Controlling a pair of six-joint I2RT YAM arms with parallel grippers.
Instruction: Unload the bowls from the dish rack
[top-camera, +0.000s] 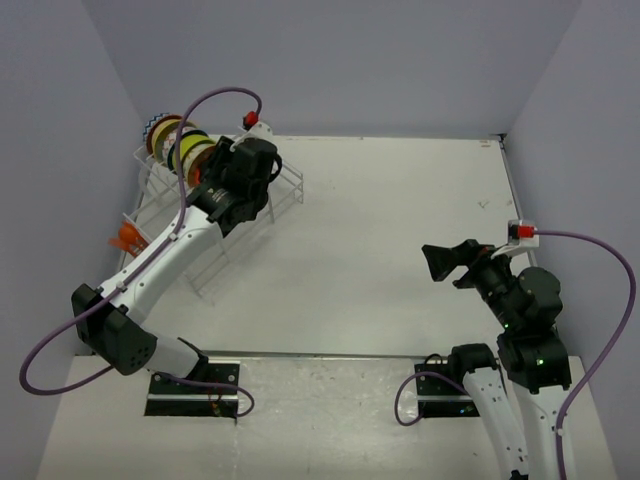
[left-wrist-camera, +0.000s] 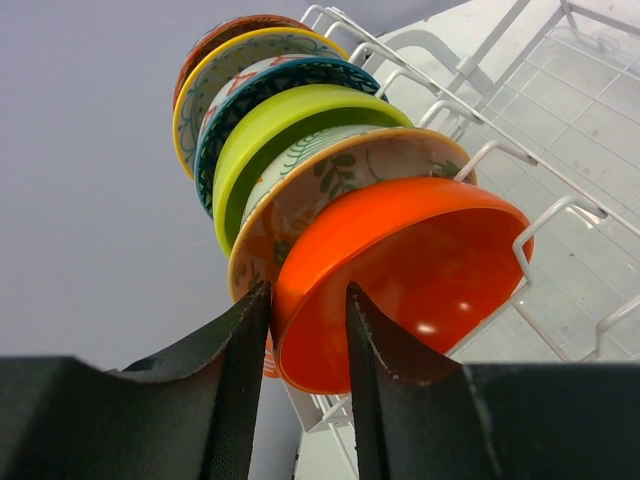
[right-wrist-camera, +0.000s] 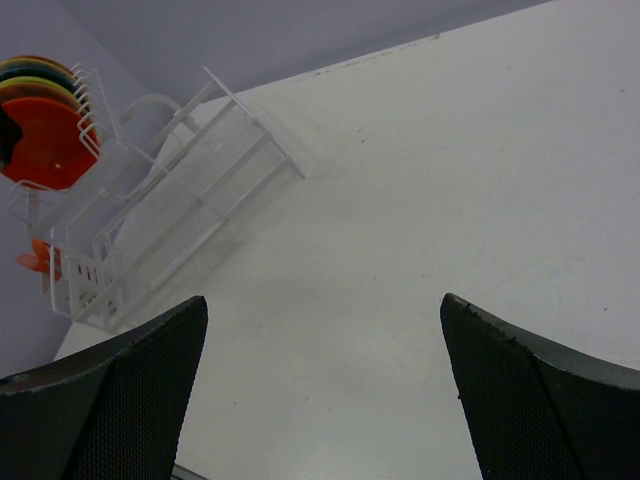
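The dish rack (top-camera: 290, 186) (left-wrist-camera: 560, 130) (right-wrist-camera: 170, 230) stands at the far left of the table with several bowls (top-camera: 180, 145) upright in a row at its far end. Nearest my left wrist camera is the plain orange-red bowl (left-wrist-camera: 420, 270). Behind it come a leaf-patterned one (left-wrist-camera: 340, 175), the lime-green one (left-wrist-camera: 280, 120) and patterned ones. My left gripper (left-wrist-camera: 308, 290) (top-camera: 208, 170) straddles the orange-red bowl's rim. One finger is against its outer wall and the other is inside it, with a gap still showing. My right gripper (right-wrist-camera: 325, 305) (top-camera: 437, 262) hangs wide open over bare table at the right.
A small orange thing (top-camera: 128, 238) (right-wrist-camera: 35, 255) sits at the rack's near left end. Grey walls close the table on the left, back and right. The rack's near rows of dividers hold nothing.
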